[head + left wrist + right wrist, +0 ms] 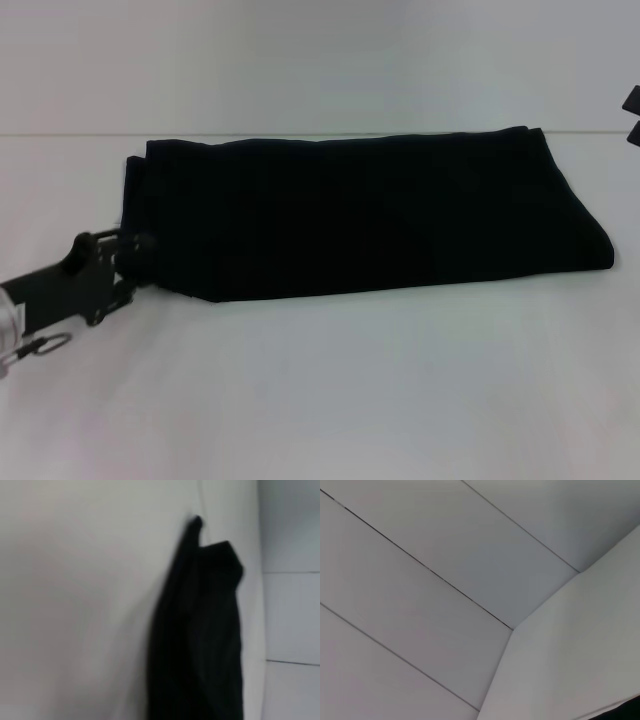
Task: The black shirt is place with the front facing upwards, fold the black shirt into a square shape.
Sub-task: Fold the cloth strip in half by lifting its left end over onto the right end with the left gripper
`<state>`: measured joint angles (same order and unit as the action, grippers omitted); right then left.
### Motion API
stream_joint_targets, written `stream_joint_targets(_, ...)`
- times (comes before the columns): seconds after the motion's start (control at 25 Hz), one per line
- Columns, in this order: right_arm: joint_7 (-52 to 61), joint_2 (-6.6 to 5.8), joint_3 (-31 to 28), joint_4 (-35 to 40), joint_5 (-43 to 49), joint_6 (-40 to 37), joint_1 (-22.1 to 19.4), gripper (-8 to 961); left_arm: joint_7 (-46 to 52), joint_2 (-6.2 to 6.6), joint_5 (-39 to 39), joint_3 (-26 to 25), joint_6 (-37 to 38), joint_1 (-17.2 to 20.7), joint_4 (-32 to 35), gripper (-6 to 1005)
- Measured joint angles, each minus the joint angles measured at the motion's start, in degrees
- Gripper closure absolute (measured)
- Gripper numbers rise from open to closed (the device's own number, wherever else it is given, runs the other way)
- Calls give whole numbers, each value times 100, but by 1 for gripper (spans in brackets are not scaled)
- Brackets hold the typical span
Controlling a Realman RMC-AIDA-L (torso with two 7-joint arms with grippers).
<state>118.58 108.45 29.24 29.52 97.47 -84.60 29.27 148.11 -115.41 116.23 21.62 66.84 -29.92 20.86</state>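
The black shirt (370, 210) lies on the white table as a long folded band running left to right, plain black on top. My left gripper (135, 258) reaches in from the lower left and meets the shirt's left end near its front corner. The left wrist view looks along the shirt (200, 640) as it stretches away over the table. Only two small black bits of my right gripper (633, 115) show at the far right edge of the head view, well apart from the shirt's right end. The right wrist view shows just a bit of the shirt in its lower right corner.
The white table (320, 390) spreads in front of the shirt, and its back edge (70, 134) runs just behind the shirt. Grey wall panels (445, 580) fill the right wrist view beside the table's corner.
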Motion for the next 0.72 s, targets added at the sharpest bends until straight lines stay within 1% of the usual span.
stream_joint_targets(0.08, -1, 0, -5, -4, 0, 4, -10, 38, 75, 1, 107, 1, -12, 78, 12, 470)
stream_joint_targets(0.24, -2, -5, -7, -6, 0, 7, -18, 38, 220, 26, 394, 8, -77, 94, 25, 469)
stream_joint_targets(0.56, -2, -9, -7, -8, 0, 8, -43, 38, 259, 37, 520, 74, -484, -155, -24, 470)
stream_joint_targets(0.72, -2, -9, -13, -8, 0, -4, -54, 38, 318, 22, 577, 105, -640, -205, -44, 470)
